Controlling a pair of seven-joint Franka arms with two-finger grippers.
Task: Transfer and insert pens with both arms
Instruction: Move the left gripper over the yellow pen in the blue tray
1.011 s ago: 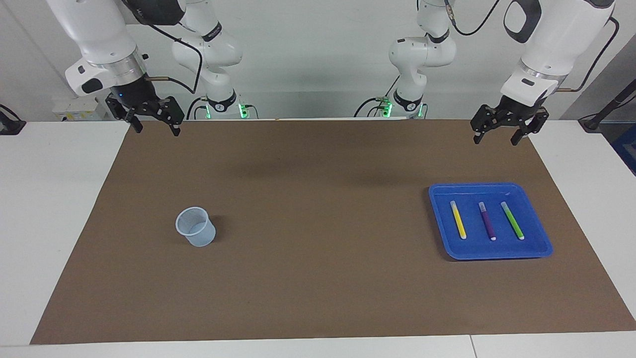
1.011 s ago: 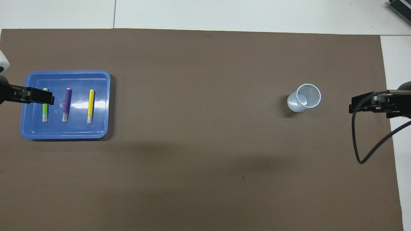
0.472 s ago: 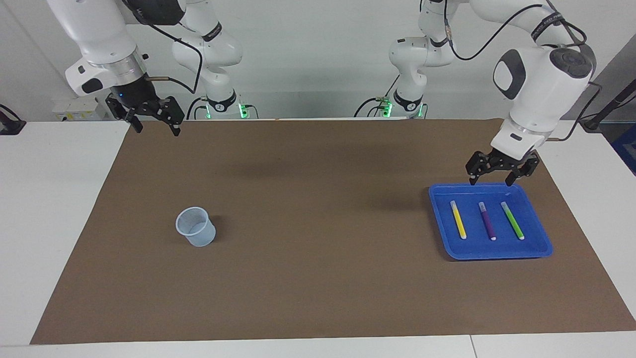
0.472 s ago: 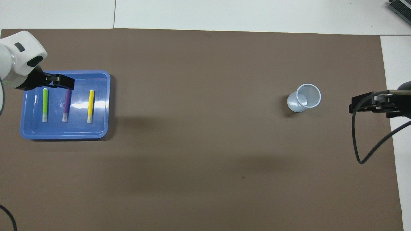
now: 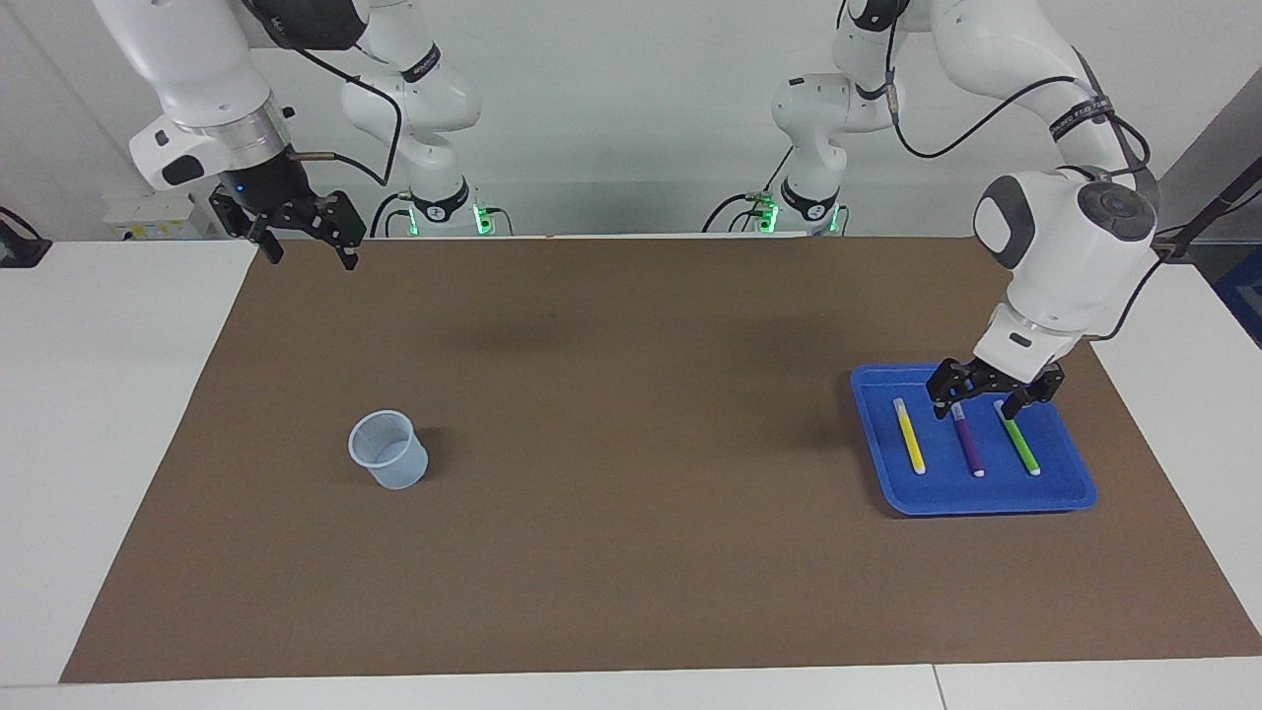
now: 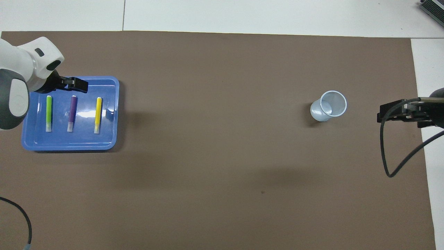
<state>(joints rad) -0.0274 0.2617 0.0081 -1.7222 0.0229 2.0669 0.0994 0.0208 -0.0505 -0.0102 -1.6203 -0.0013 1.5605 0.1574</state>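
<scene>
Hovering open left gripper (image 5: 992,411) over purple pen (image 5: 967,446), holding nothing

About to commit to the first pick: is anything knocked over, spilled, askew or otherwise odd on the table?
Nothing stands out. The yellow pen, purple pen and green pen lie side by side in the blue tray, the cup stands upright, and the left gripper hangs open over the tray.

Two big glossy white jointed arms (image 5: 1070,247), rounded shells with dark grey caps. Silver wrist rings, black skeletal two-finger grippers (image 5: 994,396), and thin black cables looping along each.
</scene>
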